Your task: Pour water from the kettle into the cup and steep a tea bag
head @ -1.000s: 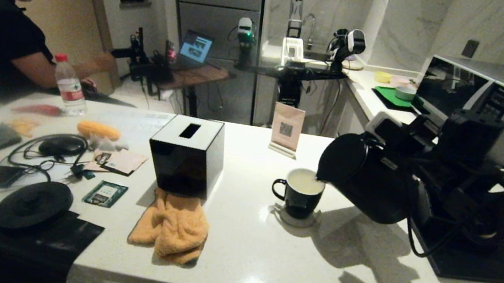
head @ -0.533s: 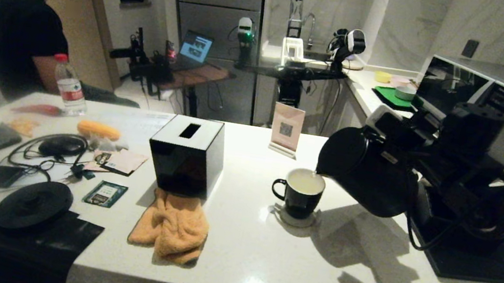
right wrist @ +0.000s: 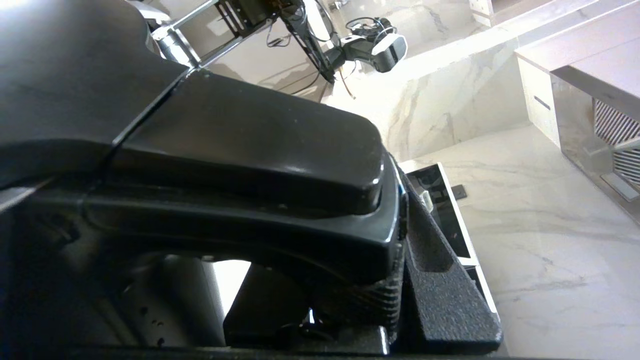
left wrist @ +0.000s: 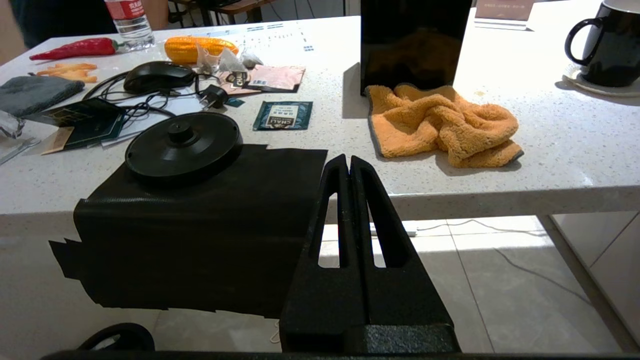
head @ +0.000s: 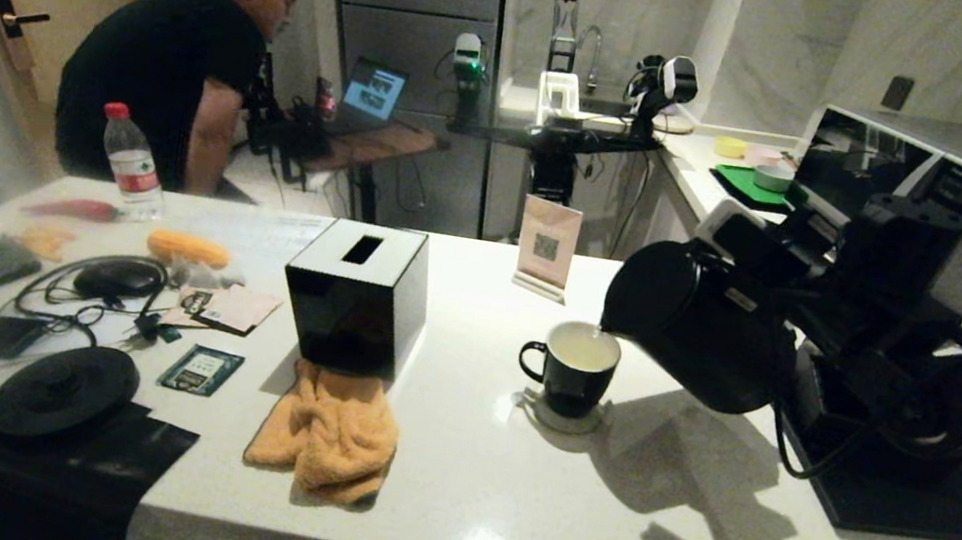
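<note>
item: pour. i am holding the kettle [head: 698, 334] by its handle in the right gripper [right wrist: 395, 260], right of frame centre, spout over the cup [head: 569, 379]. i am keeping the tilt gentle; the water [head: 580, 352] looks high. left gripper [left wrist: 348, 165] is sitting closed, empty.

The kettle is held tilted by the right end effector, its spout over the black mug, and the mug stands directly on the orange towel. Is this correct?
Not quite. In the head view the kettle is tilted by the right end effector with its spout over the mug, but the mug stands on a small round coaster. The orange towel lies apart, beside the black box.
</note>
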Robot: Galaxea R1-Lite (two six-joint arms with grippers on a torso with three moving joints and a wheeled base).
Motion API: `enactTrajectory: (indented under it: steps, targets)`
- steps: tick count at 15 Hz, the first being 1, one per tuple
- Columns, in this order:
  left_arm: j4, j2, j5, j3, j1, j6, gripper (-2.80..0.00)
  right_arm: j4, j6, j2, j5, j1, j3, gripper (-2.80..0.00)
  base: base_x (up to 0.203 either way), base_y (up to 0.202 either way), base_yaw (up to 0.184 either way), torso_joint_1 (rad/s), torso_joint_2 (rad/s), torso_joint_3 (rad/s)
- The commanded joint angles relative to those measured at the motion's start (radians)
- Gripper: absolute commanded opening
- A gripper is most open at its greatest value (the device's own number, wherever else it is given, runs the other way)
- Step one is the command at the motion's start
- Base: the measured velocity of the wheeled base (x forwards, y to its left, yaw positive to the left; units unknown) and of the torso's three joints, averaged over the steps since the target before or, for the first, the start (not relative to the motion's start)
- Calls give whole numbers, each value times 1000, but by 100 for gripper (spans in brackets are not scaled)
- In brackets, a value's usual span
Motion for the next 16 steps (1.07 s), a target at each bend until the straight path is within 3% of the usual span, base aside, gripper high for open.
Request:
enactTrajectory:
  steps: [1,6,16]
  targets:
    - [0,0,0,0,0,0,-280,-11,2,-4,0,1,15,-280,0,0,0,0,0,0]
    - [0,0,0,0,0,0,-280,-13,77,-20,-9,0,56,-280,0,0,0,0,0,0]
    - [0,0,0,0,0,0,-280,-49,326,-55,-143,-14,104,-280,0,0,0,0,0,0]
